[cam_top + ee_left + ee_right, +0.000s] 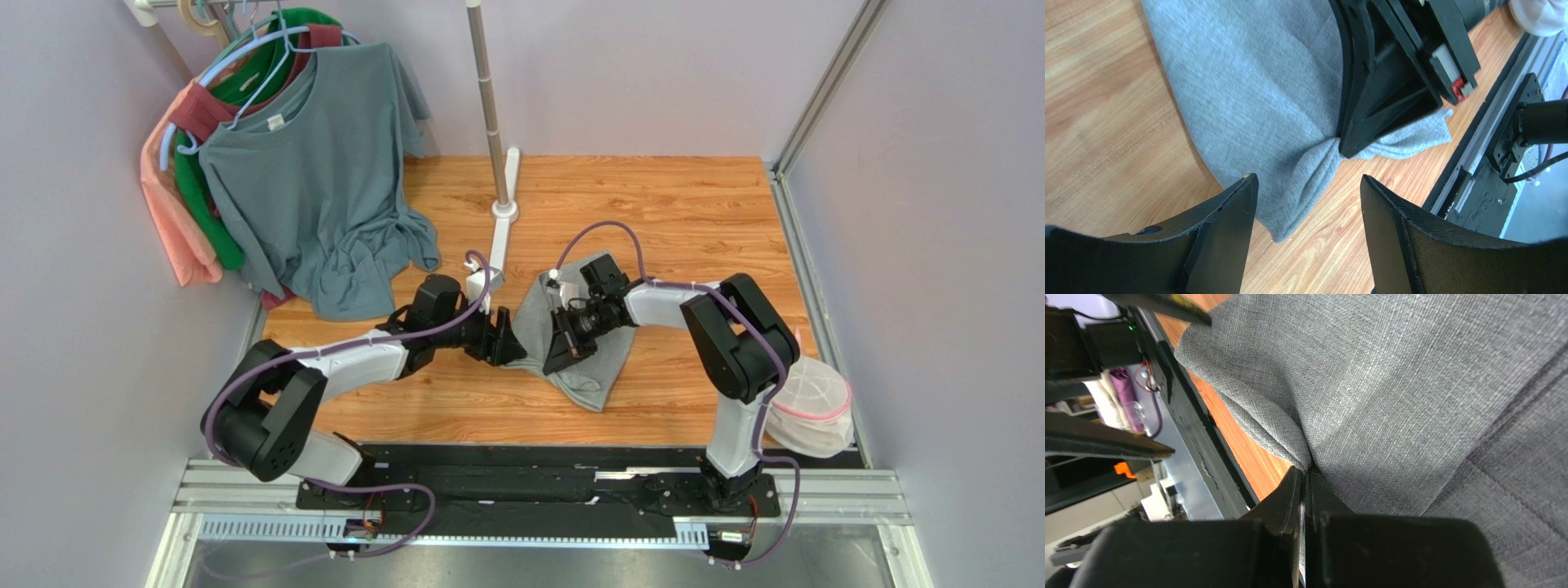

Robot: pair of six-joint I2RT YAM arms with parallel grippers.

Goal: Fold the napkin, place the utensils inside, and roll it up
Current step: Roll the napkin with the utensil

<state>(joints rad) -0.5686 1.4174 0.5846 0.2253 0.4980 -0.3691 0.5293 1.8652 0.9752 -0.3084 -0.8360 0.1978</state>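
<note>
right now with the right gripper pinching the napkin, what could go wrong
1. The right gripper is shut on only a small pucker of the napkin; the cloth could slip out or fold crooked.
2. The left gripper is open and holds nothing, so a pull may drag the whole napkin across the table.
3. The two grippers sit close together and could collide.

the top view looks steeply down from above and behind the arm bases (329, 463) and takes in the whole surface (687, 208) from afar. the left wrist view sits low behind the left hand (1308, 184), facing the right hand (1348, 144). the right wrist view is pressed close against the napkin (1413, 386). all three views share that cloth.
</note>
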